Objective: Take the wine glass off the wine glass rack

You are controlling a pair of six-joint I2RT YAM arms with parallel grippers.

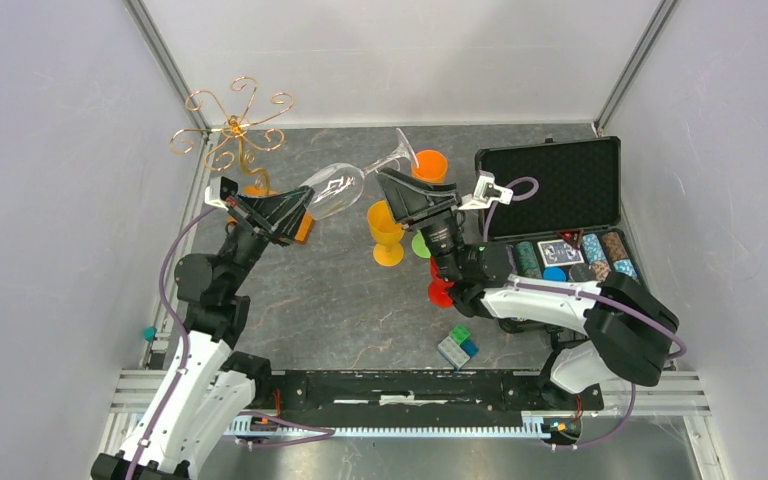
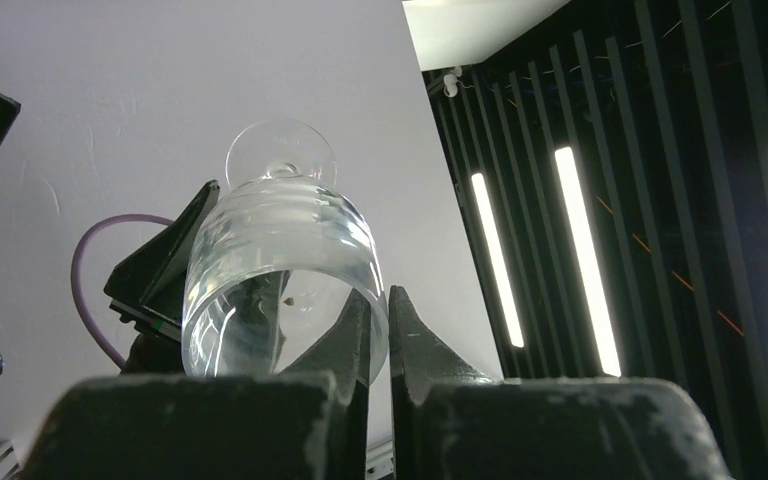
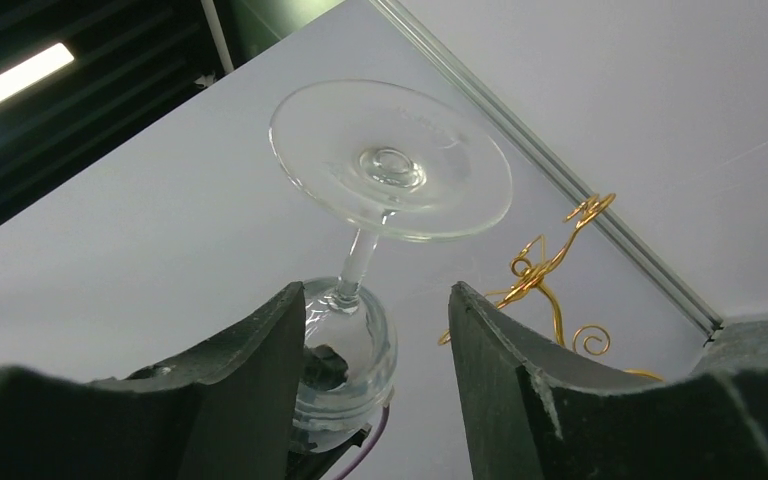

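Glass throughout: treat as light, stiff, slick and breakable. Count: one wine glass [image 1: 332, 188], one wine glass rack [image 1: 232, 128], two hands. Held tilted in the air above the tabletop [image 1: 310, 295], clear of the rack and near it. Pinched at the bowl's rim by the left hand [image 2: 378, 310], nearly closed on the thin wall. Flanked at the stem by the right hand [image 3: 375, 300], spread apart, gripping nothing. Prefer the stem for a hold; squeeze gently.
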